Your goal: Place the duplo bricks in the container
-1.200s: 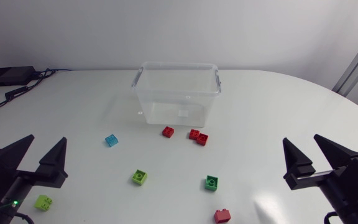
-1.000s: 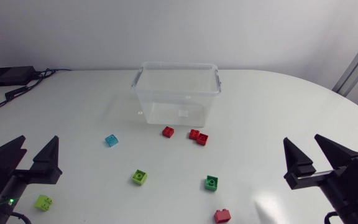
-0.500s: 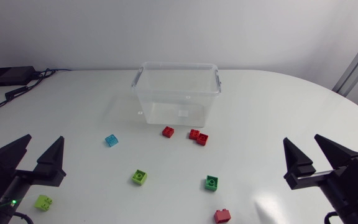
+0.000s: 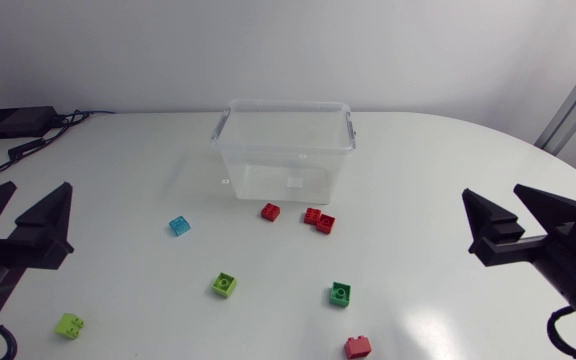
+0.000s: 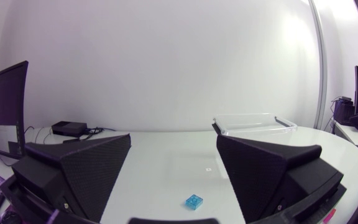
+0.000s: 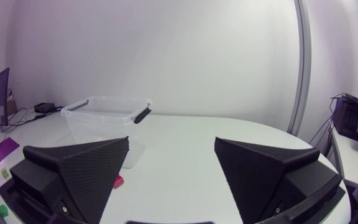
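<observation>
— While both grippers hang over the near edge of the tabletop (image 4: 438,160), what do they hold?

— Nothing. The left gripper (image 4: 38,198) at the near left corner and the right gripper (image 4: 491,200) at the near right corner each have their fingers spread wide, with only air between them.

— Which bricks come first?

— A lime brick (image 4: 69,324) lies by the near edge, close beside the left gripper. A red brick (image 4: 357,346) sits at the near edge, closer to the right gripper. Further in are a yellow-green brick (image 4: 225,285) and a dark green brick (image 4: 340,293), well apart from both grippers. Next comes a blue brick (image 4: 179,226). In the left wrist view it lies ahead of the left gripper, in line with the gap between its fingers. Beyond it, a lone red brick (image 4: 270,211) and a pair of red bricks (image 4: 319,220) that touch each other lie just in front of the container (image 4: 268,165). The container stands open toward the far edge, and no brick shows inside it.

— How will they handle?

— I'd judge them light, stiff and hard, with smooth and rather slippery sides, and not fragile. Pinch each from above across two opposite flat walls. The clear container looks light too, so a bump could shift it.
</observation>
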{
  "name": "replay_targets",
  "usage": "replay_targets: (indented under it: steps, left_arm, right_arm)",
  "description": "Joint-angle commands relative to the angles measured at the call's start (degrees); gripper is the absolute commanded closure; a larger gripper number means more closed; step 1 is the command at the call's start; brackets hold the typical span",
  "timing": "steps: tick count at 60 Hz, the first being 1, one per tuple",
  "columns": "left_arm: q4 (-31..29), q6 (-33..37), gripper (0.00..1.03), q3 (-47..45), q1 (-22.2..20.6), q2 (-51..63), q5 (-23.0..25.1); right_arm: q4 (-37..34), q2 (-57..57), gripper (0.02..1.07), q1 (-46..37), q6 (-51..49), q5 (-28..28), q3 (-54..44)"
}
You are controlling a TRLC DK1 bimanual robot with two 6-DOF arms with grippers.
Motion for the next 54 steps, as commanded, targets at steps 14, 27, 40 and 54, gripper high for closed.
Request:
replay_targets:
  steps: [14,27,40,54]
  left_arm:
    - [-12.3,-1.9,0.10,15.7,-1.9,24.5,-0.3]
    - [-21.9,-0.7,0.10,24.8,-6.5,42.2,-0.3]
    - [-27.3,5.3,0.10,28.1,-13.9,51.5,0.9]
    - [-37.5,4.5,0.09,36.2,-21.5,64.5,6.2]
  right_arm:
    - [-7.4,11.3,0.07,4.8,4.0,1.0,7.9]
    - [-16.9,20.8,0.07,8.3,8.3,1.7,14.7]
    - [-31.1,33.8,0.07,14.4,10.5,1.4,24.5]
    - [-35.6,39.6,0.07,16.5,8.8,-6.4,26.2]
